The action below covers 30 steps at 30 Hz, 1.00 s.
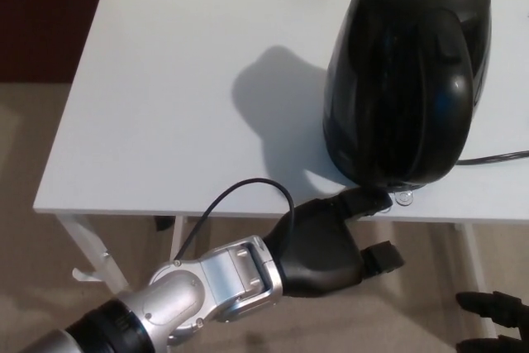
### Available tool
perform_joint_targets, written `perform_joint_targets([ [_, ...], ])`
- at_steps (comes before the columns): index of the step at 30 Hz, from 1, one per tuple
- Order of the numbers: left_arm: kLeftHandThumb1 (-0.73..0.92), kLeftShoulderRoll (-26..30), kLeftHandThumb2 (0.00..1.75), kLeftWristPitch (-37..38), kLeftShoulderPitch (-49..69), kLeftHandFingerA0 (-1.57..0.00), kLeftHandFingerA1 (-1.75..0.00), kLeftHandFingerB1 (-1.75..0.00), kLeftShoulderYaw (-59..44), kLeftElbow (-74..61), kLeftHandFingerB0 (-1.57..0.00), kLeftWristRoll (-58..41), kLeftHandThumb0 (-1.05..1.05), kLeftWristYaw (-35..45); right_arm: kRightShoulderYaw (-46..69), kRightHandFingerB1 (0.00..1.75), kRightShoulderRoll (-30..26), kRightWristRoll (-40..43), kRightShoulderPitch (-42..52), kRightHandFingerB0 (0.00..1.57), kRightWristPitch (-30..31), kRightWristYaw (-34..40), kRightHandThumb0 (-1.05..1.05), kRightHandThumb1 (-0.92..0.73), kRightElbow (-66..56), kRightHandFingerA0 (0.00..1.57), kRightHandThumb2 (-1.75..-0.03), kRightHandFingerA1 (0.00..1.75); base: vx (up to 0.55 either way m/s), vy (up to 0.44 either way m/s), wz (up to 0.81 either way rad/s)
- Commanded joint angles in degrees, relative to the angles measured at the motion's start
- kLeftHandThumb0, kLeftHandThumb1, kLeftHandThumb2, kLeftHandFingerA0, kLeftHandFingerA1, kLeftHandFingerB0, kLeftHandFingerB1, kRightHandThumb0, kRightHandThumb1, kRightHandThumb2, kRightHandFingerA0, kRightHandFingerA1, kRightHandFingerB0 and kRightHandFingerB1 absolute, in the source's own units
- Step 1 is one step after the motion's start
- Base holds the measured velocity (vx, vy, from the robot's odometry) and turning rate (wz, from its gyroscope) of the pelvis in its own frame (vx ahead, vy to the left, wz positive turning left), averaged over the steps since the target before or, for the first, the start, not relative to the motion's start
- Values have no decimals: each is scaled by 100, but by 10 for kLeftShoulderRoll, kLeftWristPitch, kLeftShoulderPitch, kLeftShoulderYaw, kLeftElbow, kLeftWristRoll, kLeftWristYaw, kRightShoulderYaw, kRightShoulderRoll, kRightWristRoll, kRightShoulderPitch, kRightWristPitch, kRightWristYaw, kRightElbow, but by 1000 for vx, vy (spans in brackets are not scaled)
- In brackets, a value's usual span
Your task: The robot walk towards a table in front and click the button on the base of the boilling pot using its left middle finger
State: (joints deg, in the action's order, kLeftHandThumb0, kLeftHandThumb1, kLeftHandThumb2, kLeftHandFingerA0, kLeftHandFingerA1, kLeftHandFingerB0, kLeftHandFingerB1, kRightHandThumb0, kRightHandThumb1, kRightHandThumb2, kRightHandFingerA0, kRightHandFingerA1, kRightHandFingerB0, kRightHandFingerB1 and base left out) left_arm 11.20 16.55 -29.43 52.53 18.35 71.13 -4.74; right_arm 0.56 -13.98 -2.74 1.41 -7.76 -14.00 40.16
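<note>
Reaching | left hand point(326, 247) | finger point(364, 202) at pot point(405, 72) base button point(403, 197)

My right hand point(493, 312) is cut off at the bottom edge, the boiling pot point(405, 72) is clipped up top, and its button is small but visible.

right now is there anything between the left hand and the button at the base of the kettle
Nothing, in the head view. One finger of the left hand reaches up to the kettle base, its tip right beside the small button at the edge of the white table.
</note>
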Motion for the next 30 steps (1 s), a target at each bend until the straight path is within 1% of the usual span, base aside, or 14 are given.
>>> perform_joint_targets([
  [1,52,4,68,-2,-5,-14,-33,-33,-3,-12,-14,2,-53,-4,1,32,-13,0,-4,33,-10,-10,-24,-55,5,44,-56,40,0,0,0],
  [3,52,6,68,1,-3,-14,-33,-33,-3,-20,-14,-3,-53,3,1,33,-13,0,-4,36,-14,-9,-25,-55,7,44,-56,40,0,0,0],
  [4,56,9,58,3,-1,-16,-27,-28,-1,-29,-18,-1,-49,5,0,37,-14,0,-4,43,-36,-15,-23,-56,14,46,-57,41,0,0,0],
  [7,54,14,57,4,6,-17,-27,-28,9,-38,-18,11,-52,-5,4,36,-15,11,-6,38,-65,-36,-24,-58,28,39,-57,42,0,0,0],
  [9,51,20,56,5,13,-17,-28,-28,14,-52,-19,13,-48,-3,1,35,-22,8,-6,39,-89,-47,-34,-61,36,45,-59,41,0,0,0],
  [10,31,24,88,11,22,-7,-50,-50,14,-64,-7,10,-27,-17,-1,47,-26,5,-6,38,-108,-52,-45,-54,45,50,-80,54,0,0,0],
  [11,31,27,88,10,23,-7,-51,-50,15,-68,-7,14,-27,-24,-3,36,-28,2,-7,44,-119,-53,-41,-67,49,58,-60,43,0,0,0],
  [12,29,28,87,11,25,-9,-51,-50,15,-69,-9,15,-26,-30,-6,50,-31,-1,-9,40,-126,-55,-48,-56,53,52,-85,56,0,0,0],
  [13,26,29,85,12,27,-8,-51,-50,15,-70,-8,13,-26,-32,-9,37,-34,-2,-10,46,-134,-59,-43,-68,57,61,-61,43,0,0,0],
  [25,22,35,83,16,23,-7,-50,-50,12,-72,-7,7,-27,-15,-14,37,-38,-11,-26,46,-141,-44,-44,-69,80,58,-61,43,0,0,0],
  [26,27,33,85,15,20,-7,-50,-50,12,-72,-7,9,-27,-13,-14,49,-37,-10,-24,39,-143,-46,-48,-57,79,52,-85,57,0,0,0],
  [27,27,32,85,15,18,-7,-50,-50,12,-74,-7,9,-27,-9,-12,49,-37,-6,-24,39,-149,-50,-48,-57,79,52,-85,57,0,0,0],
  [28,28,30,86,16,16,-7,-50,-50,11,-73,-7,7,-27,-6,-6,36,-32,2,-24,43,-154,-52,-41,-66,85,58,-59,46,0,0,0],
  [30,33,22,89,16,11,-5,-50,-50,9,-67,-5,-1,-28,4,-7,39,-29,0,-23,50,-160,-47,-35,-65,85,60,-60,45,0,0,0],
])
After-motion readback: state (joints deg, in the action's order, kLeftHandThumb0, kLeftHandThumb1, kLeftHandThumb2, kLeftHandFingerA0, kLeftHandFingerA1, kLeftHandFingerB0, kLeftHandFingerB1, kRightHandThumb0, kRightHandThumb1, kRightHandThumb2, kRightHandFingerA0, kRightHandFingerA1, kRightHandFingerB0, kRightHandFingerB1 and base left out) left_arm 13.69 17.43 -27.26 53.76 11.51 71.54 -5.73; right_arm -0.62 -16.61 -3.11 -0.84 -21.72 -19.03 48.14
